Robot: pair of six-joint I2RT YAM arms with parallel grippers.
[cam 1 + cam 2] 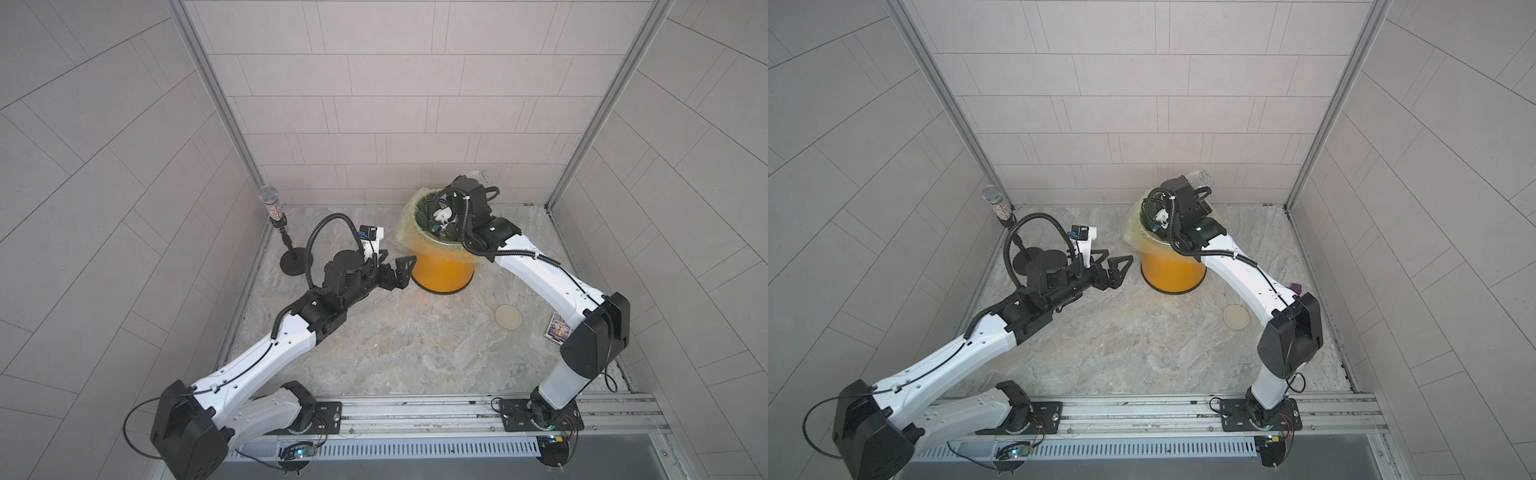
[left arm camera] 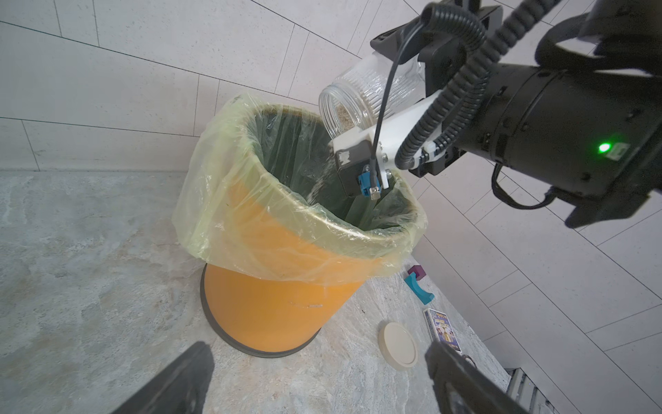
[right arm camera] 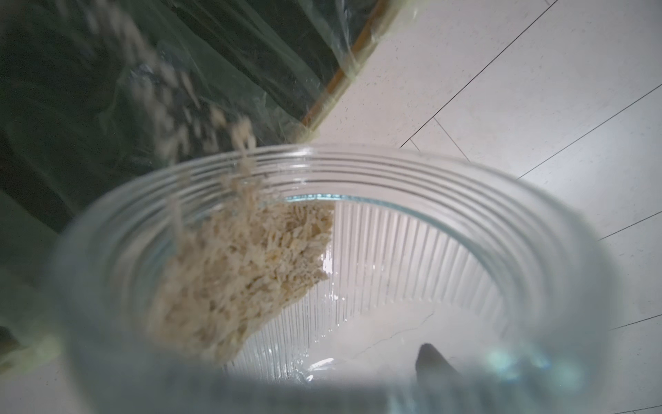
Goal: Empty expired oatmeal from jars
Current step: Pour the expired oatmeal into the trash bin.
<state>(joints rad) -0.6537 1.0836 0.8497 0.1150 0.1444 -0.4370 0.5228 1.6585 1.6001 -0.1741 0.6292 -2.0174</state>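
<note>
Pale oatmeal [image 3: 243,272] spilling from the tilted clear glass jar [image 2: 361,96], part clumped against its lower wall, part falling into the plastic liner [image 2: 215,200] of the orange bin [image 2: 272,301]. Jar clamped round its body by the right jaws, above the bin's rim. Left jaws spread wide, empty, just beside the bin. Cream lid [image 2: 398,345] flat on the surface [image 2: 71,286], apart from the bin.

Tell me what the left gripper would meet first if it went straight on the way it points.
Probably the orange bin: its side wall sits just ahead of the open left gripper in both top views. The cream lid lies off to one side, likely missed.
</note>
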